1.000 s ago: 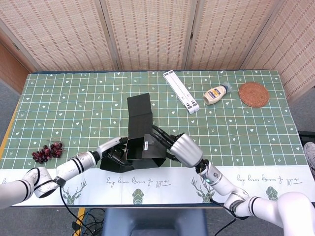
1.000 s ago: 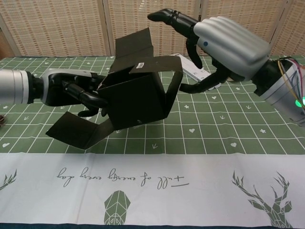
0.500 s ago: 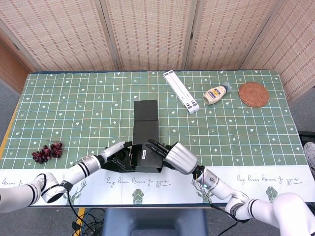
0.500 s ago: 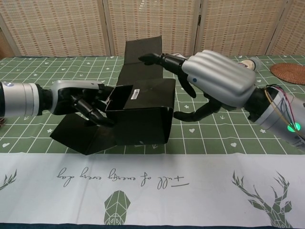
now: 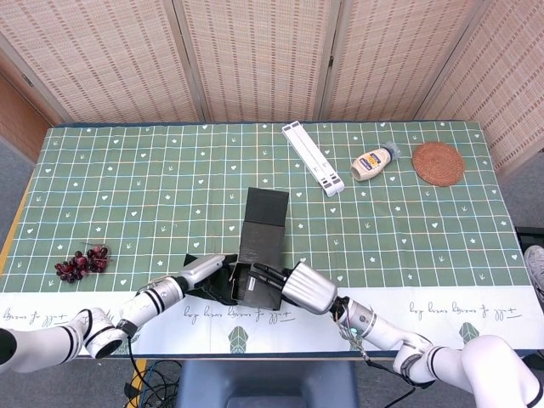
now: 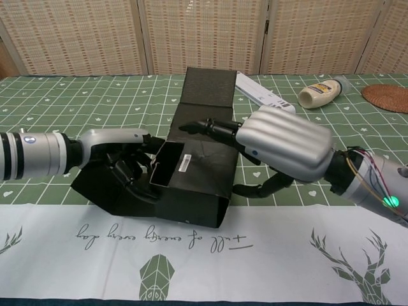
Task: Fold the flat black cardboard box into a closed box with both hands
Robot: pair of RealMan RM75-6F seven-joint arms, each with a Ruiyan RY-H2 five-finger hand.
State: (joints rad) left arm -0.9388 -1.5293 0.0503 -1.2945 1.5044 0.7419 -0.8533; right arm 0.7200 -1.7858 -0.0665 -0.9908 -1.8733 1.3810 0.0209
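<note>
Fingers of the right hand (image 6: 280, 150) lie stretched over the top panel of the black cardboard box (image 6: 191, 185), with the thumb hooked low against its right side, so it looks to be pressing and steadying the box rather than clamping it. On the other side the left hand (image 6: 131, 166) has its fingers curled in against the small end flap and the open left end; whether it pinches the flap or only pushes on it I cannot tell. The box stands on the green tablecloth (image 5: 408, 221) near the front edge, reaching over the white deer-print border, and it already has a raised, sleeve-like body. It is not closed, though: in the head view a long lid panel (image 5: 265, 223) still stands up off the cloth, reaching away toward the far side, and in the chest view a side flap (image 6: 102, 188) sprawls out on the left beneath the hand. By my reckoning the job is about halfway, with the end flaps to tuck and the lid to fold over.
</note>
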